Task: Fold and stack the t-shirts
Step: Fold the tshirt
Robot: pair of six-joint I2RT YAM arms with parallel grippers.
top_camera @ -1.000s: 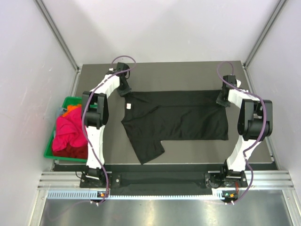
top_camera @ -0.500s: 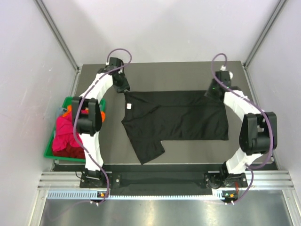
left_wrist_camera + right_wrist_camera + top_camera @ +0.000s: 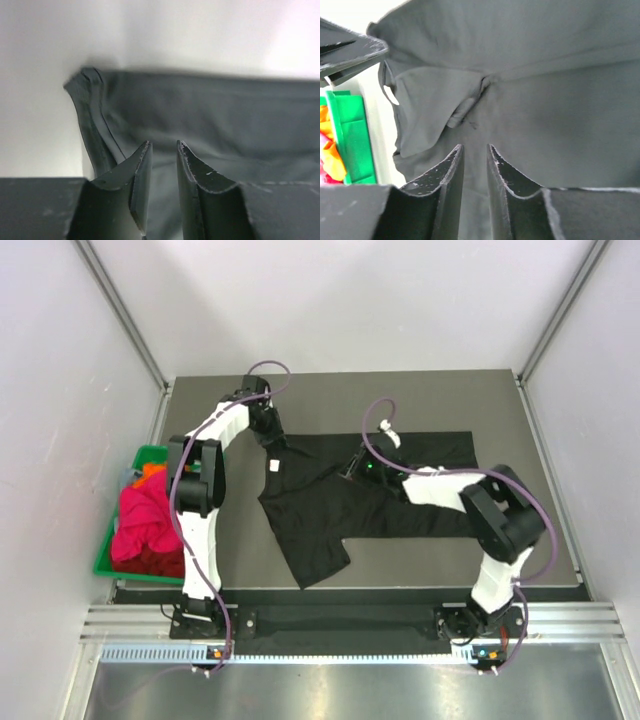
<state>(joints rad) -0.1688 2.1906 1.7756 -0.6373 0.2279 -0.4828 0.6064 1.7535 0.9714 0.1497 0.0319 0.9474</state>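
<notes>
On the table (image 3: pixel 450 400), black shirt (image 3: pixel 320 500) partly folded. Looks light, limp, slack: best pinched at shoulder seams or hem. Left gripper (image 3: pixel 163 145) at the far shoulder, right gripper (image 3: pixel 474 146) above the chest; both narrowly parted, holding nothing.

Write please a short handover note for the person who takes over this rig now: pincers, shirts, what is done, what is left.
Left pincer: jaws slightly apart, empty, at the far left corner of the black t-shirt.
Right pincer: jaws slightly apart, empty, over the shirt's middle.
Black shirt: on the table, far side folded in.
Other t-shirts, magenta and orange: heaped in the green bin.
Done: black shirt's far side folded in. Left: fold every shirt, stack them.
</notes>
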